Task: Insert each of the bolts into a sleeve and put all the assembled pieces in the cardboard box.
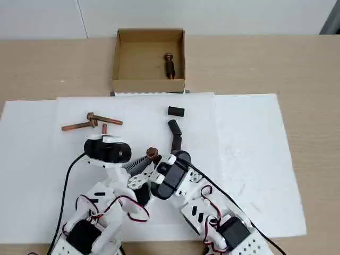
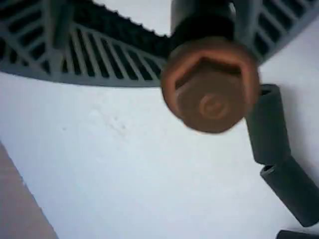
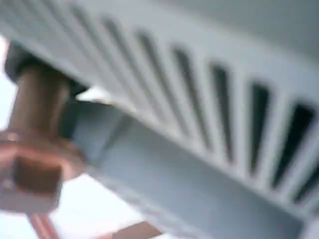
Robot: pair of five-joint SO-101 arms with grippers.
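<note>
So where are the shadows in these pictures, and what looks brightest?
High view: soft, even light and no glare, with faint shadow on the white paper under the arms. Left wrist view: the bolt has a lit head, and the sleeves beside it look dark. Right wrist view: the paper is brightest, behind the bolt.

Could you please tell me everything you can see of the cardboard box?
The cardboard box is a shallow, open-topped, plain brown tray, standing squarely on the wooden table just beyond the white sheet's far edge. One assembled piece, a copper-coloured bolt in a dark sleeve, lies inside near one side wall.
</note>
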